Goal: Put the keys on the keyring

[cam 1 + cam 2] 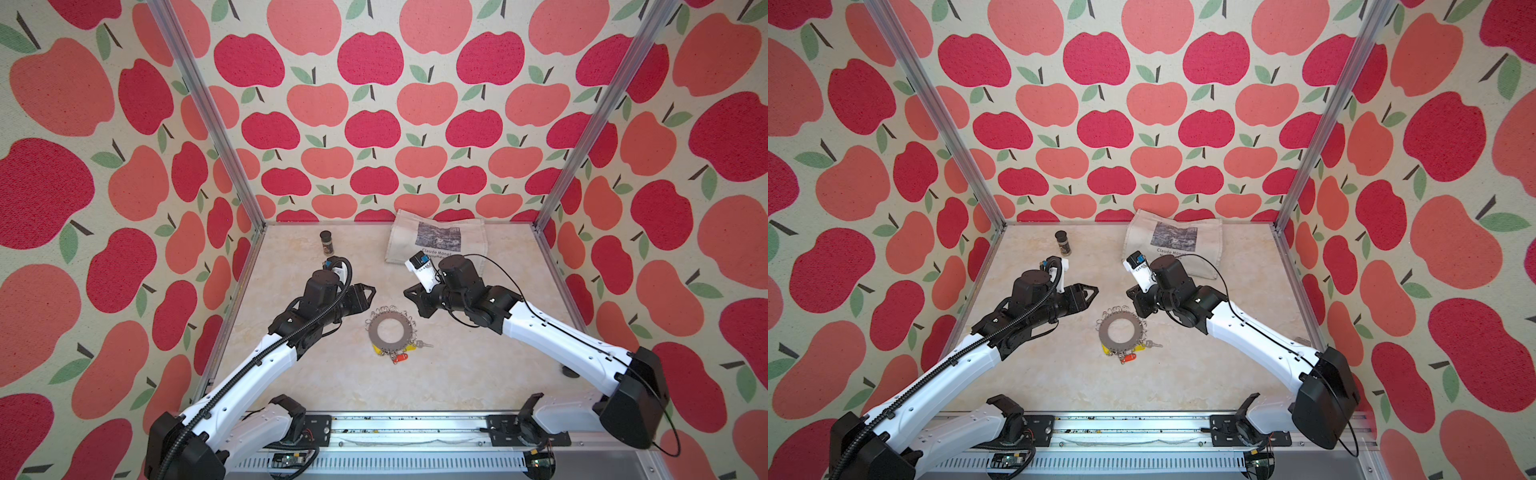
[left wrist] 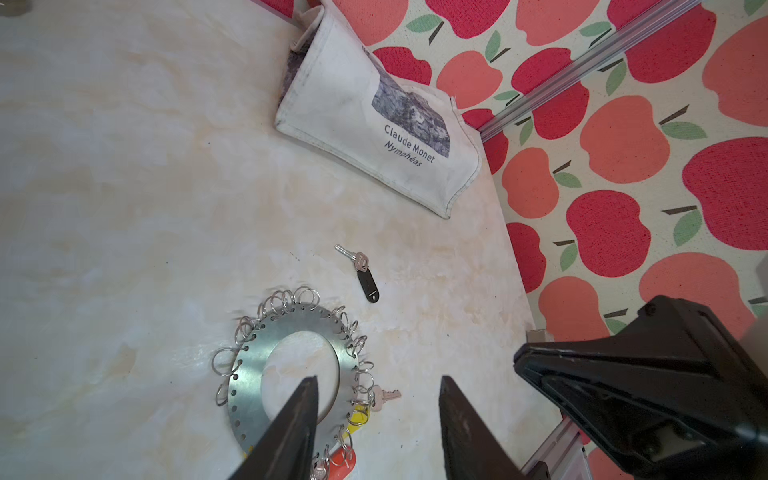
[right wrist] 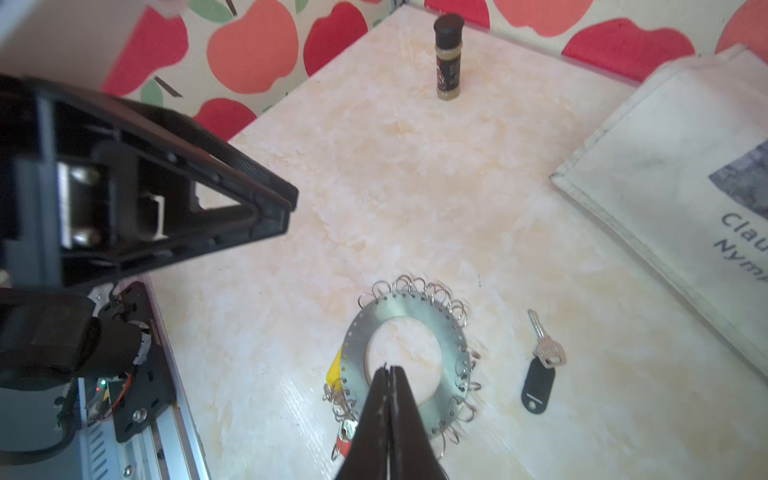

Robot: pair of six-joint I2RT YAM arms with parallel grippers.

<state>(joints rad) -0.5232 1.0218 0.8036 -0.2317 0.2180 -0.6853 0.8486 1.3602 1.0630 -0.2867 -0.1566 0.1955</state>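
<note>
The key with the black tag is not hooked on yet. It lies loose on the table [image 2: 124,208], near the keyring's [image 2: 245,374] far right edge but apart from it. My left jaws stand part open, empty; my right jaws are almost together, holding nothing. Pickup and hooking remain.

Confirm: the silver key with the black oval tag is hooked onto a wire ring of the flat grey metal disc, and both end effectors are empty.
Not hooked: the silver key with the black oval tag lies loose, apart from the flat grey metal disc, as the right wrist view shows. The left end effector and right end effector are empty.
</note>
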